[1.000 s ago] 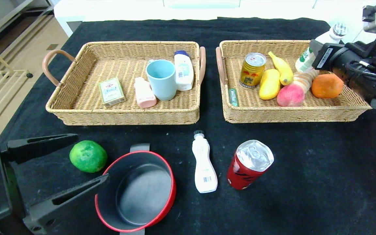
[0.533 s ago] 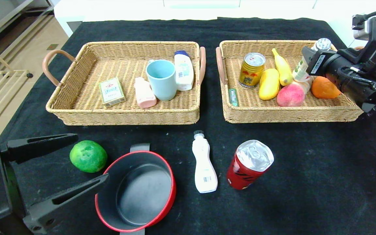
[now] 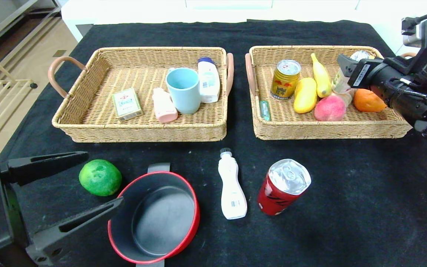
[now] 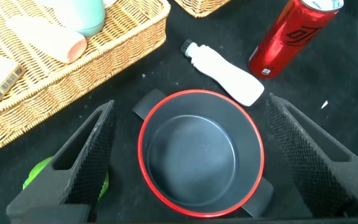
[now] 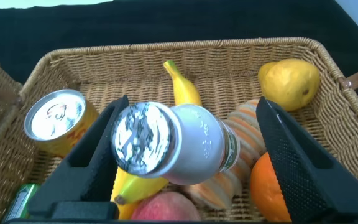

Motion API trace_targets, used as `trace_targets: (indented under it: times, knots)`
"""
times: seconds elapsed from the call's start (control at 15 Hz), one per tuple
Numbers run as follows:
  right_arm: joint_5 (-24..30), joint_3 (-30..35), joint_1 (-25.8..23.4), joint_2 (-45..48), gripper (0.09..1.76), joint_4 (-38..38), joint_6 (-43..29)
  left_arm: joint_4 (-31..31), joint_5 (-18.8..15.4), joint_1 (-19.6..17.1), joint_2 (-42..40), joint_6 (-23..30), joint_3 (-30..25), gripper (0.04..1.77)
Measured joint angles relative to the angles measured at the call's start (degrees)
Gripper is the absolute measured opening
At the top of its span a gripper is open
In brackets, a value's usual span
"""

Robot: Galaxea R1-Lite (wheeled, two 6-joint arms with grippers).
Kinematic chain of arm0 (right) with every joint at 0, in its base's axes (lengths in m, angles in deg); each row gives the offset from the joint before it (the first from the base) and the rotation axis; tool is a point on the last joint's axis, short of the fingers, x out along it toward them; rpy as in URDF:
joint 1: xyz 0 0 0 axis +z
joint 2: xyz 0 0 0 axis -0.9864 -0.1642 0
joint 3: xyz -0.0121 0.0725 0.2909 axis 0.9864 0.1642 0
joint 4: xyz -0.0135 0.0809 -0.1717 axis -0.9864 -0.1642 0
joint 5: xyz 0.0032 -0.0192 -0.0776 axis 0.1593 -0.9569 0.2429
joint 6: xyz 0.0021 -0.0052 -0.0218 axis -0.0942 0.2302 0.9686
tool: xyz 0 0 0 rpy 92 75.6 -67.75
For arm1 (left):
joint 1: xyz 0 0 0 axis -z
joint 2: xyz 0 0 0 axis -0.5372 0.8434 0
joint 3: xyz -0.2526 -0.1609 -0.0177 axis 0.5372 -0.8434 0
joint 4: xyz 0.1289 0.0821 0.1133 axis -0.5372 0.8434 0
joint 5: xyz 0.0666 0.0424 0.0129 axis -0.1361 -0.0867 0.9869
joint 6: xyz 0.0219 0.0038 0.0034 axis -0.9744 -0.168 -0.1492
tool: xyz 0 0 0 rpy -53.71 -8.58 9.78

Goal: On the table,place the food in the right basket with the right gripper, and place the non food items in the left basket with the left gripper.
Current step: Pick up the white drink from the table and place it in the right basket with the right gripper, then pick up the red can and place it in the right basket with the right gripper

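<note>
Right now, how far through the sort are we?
Done: the left wicker basket holds four non-food items, and the right wicker basket holds fruit and a yellow can.

In hand: the right gripper, jaws open, is over that basket around a white foil-capped bottle.

Left: green lime, red-rimmed pot, white squeeze bottle, red can. The left gripper is open over the pot.

**Arm and gripper status**

I have the right arm extended in from the right edge of the table, above the far right area. The right gripper [image 5: 185, 155] has its jaws spread apart, one finger [image 5: 92, 155] on each side, neither visibly pressing inward. I hold the left arm low at the near left corner of the table. The left gripper [image 4: 191, 155] stands fully spread, both fingers [image 3: 43, 165] pointing forward over the surface.
</note>
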Motion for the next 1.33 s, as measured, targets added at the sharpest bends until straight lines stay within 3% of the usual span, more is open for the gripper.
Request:
trace_targets:
  times: [0.87, 1.33]
  knots:
    - [-0.1, 21.1, 9.8, 16.2, 1.67, -0.1, 0.4, 0.1, 0.0, 0.1, 0.0, -0.6, -0.2, 1.72]
    - [1.3, 32.0, 15.7, 27.6, 1.69, -7.1, 2.0, 0.0, 0.1, 0.1, 0.0, -0.7, -0.4, 1.72]
